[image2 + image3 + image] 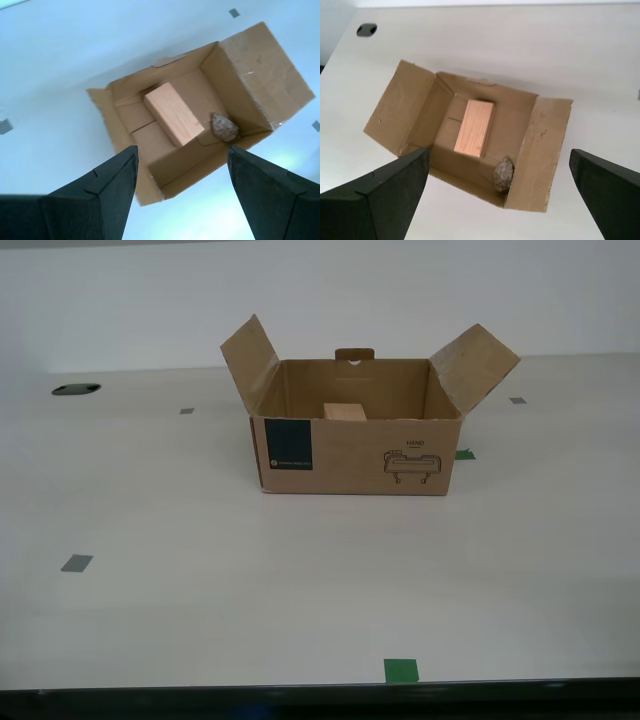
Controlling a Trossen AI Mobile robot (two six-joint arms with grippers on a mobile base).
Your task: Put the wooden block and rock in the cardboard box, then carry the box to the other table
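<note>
- Exterior view: closest to cam is a green tape mark (401, 671) at the table's near edge, w/ a grey mark (76, 562) further in toward the exterior view's left.
- Box (355, 440) sits mid-table (200, 620), label and line drawing facing cam, side flaps splayed outward – so the top is clear for dropping things in.
- Block (346, 412) just peeks over the front wall, inside the box. Rock not visible from here; front wall hides it.
- Dark oval hole (76, 389) far back at the exterior view's left – so the box isn't on the other table yet, I'd say. No arms in this view.
- Second wrist view: my second gripper (182, 172) hangs above the box (260, 75), jaws spread wide, nothing between them.
- Block (173, 113) lies flat on the box floor; rock (224, 127) tucked in a corner, beside the block, not clearly touching it.
- First wrist view: my first gripper (499, 172) also up high over the box (395, 105), jaws released and apart, empty.
- Block (474, 127) centred on the floor, rock (503, 174) against the wall near a corner.
- Judgement: loading looks done; both grippers parked wide over the box, prob. so each can come down on a side for the carry.
</note>
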